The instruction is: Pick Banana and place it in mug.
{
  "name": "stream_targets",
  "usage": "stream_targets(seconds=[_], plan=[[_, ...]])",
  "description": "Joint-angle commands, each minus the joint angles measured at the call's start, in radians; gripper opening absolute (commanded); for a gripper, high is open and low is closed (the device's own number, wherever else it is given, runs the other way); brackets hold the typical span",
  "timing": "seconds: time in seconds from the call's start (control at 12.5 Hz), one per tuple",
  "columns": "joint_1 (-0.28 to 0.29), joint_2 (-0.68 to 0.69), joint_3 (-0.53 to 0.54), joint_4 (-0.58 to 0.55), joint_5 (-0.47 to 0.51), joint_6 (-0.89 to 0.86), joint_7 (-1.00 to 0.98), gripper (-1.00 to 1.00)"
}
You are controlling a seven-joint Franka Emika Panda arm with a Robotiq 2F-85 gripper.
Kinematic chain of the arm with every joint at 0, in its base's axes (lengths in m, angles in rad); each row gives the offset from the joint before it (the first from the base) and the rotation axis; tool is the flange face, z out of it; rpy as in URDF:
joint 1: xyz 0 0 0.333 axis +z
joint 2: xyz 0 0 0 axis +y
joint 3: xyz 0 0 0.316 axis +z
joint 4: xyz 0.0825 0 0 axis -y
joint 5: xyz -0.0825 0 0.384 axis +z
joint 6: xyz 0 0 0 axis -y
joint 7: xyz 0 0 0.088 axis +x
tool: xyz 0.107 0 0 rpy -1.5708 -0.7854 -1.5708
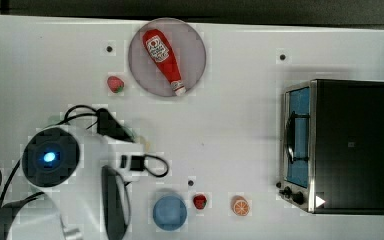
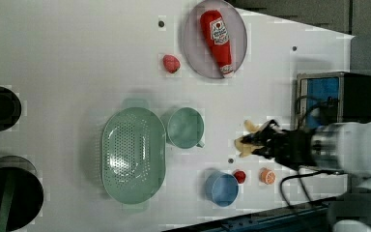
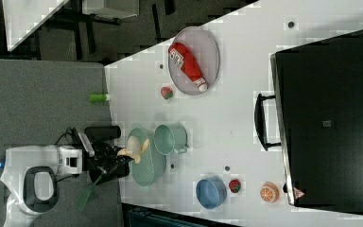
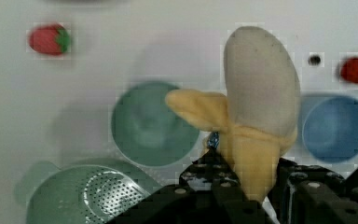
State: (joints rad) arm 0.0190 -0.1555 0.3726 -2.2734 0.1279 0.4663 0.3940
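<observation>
- The gripper is squeezing the banana tight so it is not falling.
- It is hanging above the mug, getting ready to drop it in.

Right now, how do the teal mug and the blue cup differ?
The mug is pale teal-green with a side handle; the blue cup is blue, with no handle visible. The mug sits beside the perforated basket; the blue cup sits by a strawberry. Both stand upright, empty.

- Top view looks straight down on the table.
- Left and right views look down obliquely, sharing the plate and mug.
- Wrist view hangs close above the mug.
</observation>
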Motion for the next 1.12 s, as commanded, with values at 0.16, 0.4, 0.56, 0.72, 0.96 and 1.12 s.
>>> stream_targets(seconds=[0.16,0.4,0.56,0.72,0.96,1.12], plan=[[0.010,0.101,0.095,0.013,-0.013,0.155,0.328,-0.46],[0.010,0.223,0.115,0.013,-0.071,0.229,0.422,-0.46],[0.010,0.287,0.116,0.015,-0.146,0.289,0.443,-0.46],[0.010,0.341,0.113,0.001,-0.147,0.365,0.474,-0.46],[0.010,0.387,0.107,-0.022,-0.176,0.450,0.498,-0.21],[0.010,0.385,0.107,-0.028,-0.177,0.462,0.501,0.24]])
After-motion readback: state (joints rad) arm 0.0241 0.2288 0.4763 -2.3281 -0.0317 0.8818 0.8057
